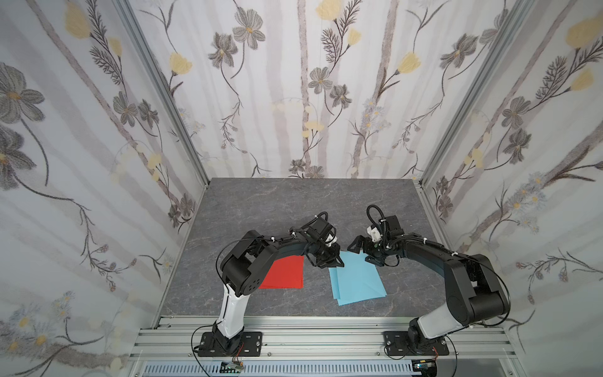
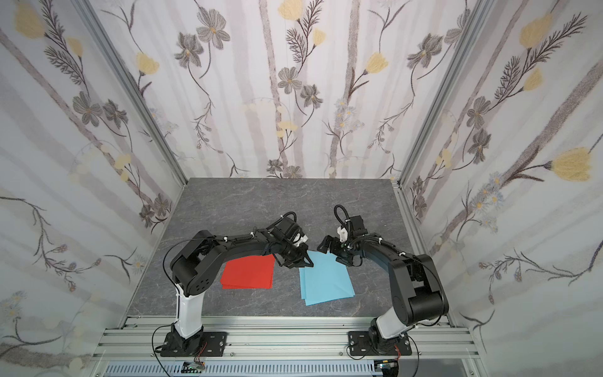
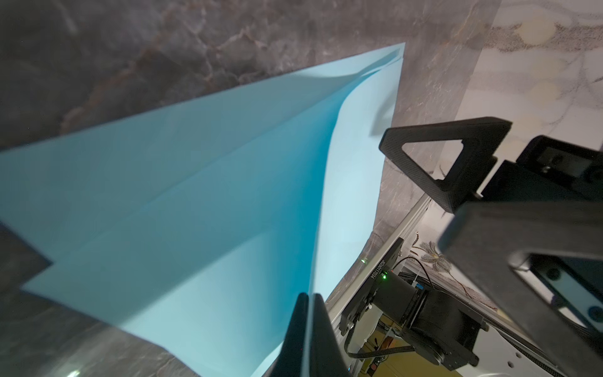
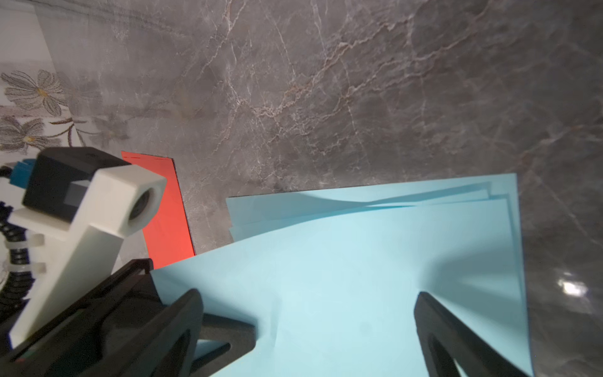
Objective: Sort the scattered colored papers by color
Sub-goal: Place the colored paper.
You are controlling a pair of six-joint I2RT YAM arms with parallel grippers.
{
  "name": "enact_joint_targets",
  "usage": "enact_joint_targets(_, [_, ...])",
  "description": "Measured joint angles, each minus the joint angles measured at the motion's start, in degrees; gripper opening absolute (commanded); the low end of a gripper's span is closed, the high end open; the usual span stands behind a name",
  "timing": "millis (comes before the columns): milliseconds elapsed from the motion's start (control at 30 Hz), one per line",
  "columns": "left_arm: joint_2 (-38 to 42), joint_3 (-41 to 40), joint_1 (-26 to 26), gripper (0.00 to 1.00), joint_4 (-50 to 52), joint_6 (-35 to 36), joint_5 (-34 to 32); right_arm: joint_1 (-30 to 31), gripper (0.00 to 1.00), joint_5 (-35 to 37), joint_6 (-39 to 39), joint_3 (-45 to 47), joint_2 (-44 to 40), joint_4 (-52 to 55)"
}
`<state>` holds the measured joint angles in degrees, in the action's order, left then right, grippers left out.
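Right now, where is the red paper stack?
In both top views the red stack lies flat on the table, left side, partly hidden by the left arm, apart from the blue stack to its right.

Bends left arm toward 3 o'clock, left gripper clamped on a blue paper corner; bends right arm toward 9 o'clock, right gripper spread wide.

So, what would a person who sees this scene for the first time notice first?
The two bright piles on the grey marble table: red papers beside the left arm, blue papers to their right. Next, the left fingers pinch a raised corner of the top blue sheet, while the right fingers stand open above the same pile.
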<state>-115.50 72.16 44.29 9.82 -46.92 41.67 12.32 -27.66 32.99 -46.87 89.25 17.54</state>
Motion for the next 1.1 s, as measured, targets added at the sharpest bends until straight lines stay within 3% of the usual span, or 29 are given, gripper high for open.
enact_joint_targets(833, [-2.3, 4.6, -0.9, 0.0, 5.1, 2.3, -0.1, -0.1, 1.0, -0.5, -1.1, -1.1, 3.7, -0.1])
enact_joint_targets(900, [-2.4, 5.4, -1.0, 0.16, 6.4, 3.1, -0.3, -0.1, 1.0, -0.6, -1.1, -1.1, 3.7, -0.1])
enact_joint_targets(967, [-2.6, 6.7, -1.2, 0.38, 8.8, 4.2, -1.2, -0.1, 1.0, -0.6, -1.1, -1.1, 3.7, -0.2])
enact_joint_targets(1033, [-2.6, 7.8, -1.3, 0.51, 11.3, 5.4, -2.2, -0.1, 1.0, -0.6, -1.1, -1.1, 3.7, -0.2])
enact_joint_targets(1100, [-2.4, 8.9, -1.3, 0.78, 14.6, 7.3, -4.1, -0.1, 1.0, -0.6, -1.1, -1.2, 3.8, -0.2])
